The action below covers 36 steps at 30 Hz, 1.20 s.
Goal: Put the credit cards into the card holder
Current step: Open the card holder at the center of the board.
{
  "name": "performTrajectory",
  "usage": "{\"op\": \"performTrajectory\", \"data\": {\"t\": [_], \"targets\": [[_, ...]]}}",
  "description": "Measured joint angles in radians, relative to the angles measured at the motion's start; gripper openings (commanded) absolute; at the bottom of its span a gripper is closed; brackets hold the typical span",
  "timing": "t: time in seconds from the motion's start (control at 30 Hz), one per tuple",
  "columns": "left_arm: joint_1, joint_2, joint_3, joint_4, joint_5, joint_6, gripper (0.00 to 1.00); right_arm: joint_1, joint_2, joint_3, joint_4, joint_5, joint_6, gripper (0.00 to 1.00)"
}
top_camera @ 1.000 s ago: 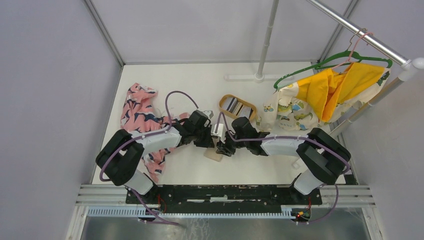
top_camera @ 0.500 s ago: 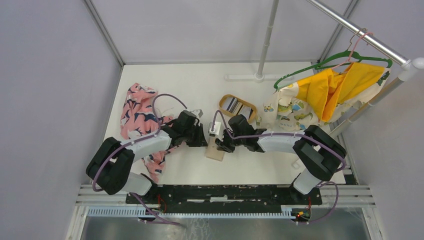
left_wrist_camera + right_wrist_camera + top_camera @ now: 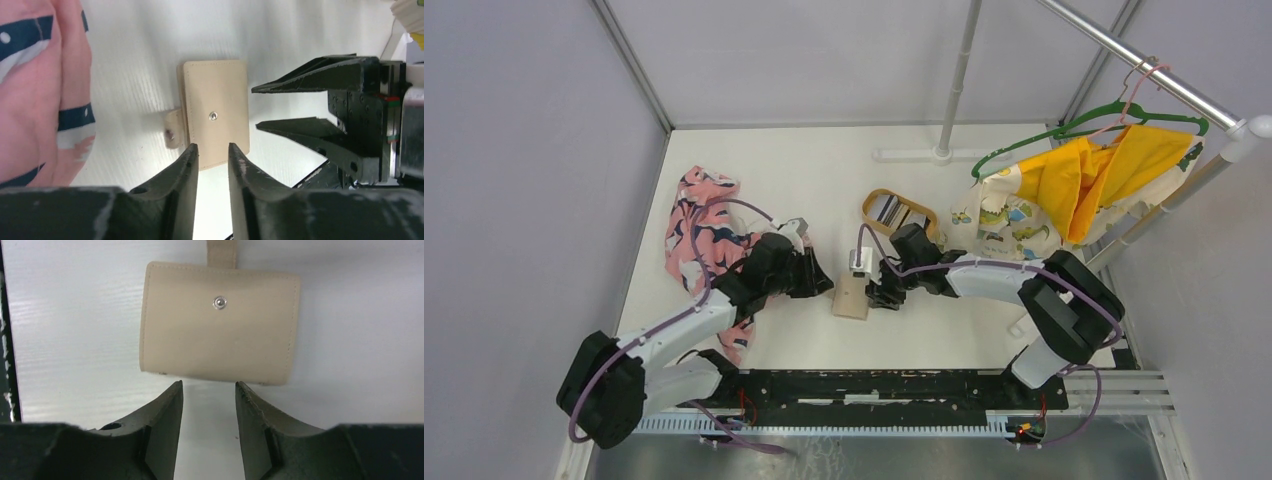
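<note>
- Top view: card holder (image 3: 851,297) lies flat on the bench (image 3: 824,170), folded shut, mid-bench, between the two hands. Left hand (image 3: 822,284) is just left of it, right hand (image 3: 886,294) just right. Can't tell contact from here.
- Top view: credit cards (image 3: 894,212) look to sit in the oval tray (image 3: 867,203), beyond the holder and a little to its right. Too small to count. Pink cloth (image 3: 696,225) is far left, well apart.
- Left wrist view: left hand (image 3: 212,159) has its jaws a narrow gap apart with nothing between them, tips at one edge of the card holder (image 3: 216,100). Stud (image 3: 213,116) faces up. Tab (image 3: 173,131) sticks out loose at the side, so probably unsnapped. Right hand (image 3: 256,107) is at the opposite side, jaws parted, empty.
- Right wrist view: right hand (image 3: 209,387) is parted and empty, tips just short of the long edge of the card holder (image 3: 220,335). Tab (image 3: 221,252) is on the side away from this hand.
- Handling, my read: the holder is light, thin and soft-walled. It will slide on the smooth bench and flex if pinched mid-panel.
- It lies flat, so there is little edge to get under. Best bet is to pin one side with one hand and have the other take the loose tab or top flap edge to open it.
- The cards are likely stiff and slick. Grip them by a short edge.
</note>
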Motion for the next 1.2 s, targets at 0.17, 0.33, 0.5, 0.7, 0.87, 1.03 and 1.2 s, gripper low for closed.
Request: {"op": "performTrajectory", "data": {"t": [0.17,0.33,0.5,0.7,0.87,1.03,1.2], "targets": [[0.000,-0.158,-0.082,0.000,-0.017,-0.030,0.60,-0.014,-0.050,0.000,-0.103,-0.064,-0.085,0.61],[0.000,-0.325,-0.106,-0.013,-0.021,-0.043,0.90,-0.040,-0.151,0.000,-0.170,-0.165,-0.176,0.66],[0.000,-0.416,-0.108,0.001,-0.019,-0.062,0.98,-0.087,-0.248,-0.014,-0.209,-0.274,-0.260,0.70],[0.000,-0.351,-0.135,0.044,-0.034,-0.087,0.99,-0.103,-0.320,-0.085,-0.212,-0.370,-0.348,0.70],[0.000,-0.275,-0.135,0.041,-0.059,-0.083,1.00,-0.127,-0.321,-0.104,-0.233,-0.393,-0.409,0.71],[0.000,-0.282,-0.138,0.077,-0.069,-0.073,1.00,-0.150,-0.321,-0.104,-0.245,-0.393,-0.446,0.71],[0.000,-0.252,-0.156,0.135,-0.066,-0.056,0.97,-0.166,-0.321,-0.104,-0.260,-0.393,-0.456,0.70]]}}
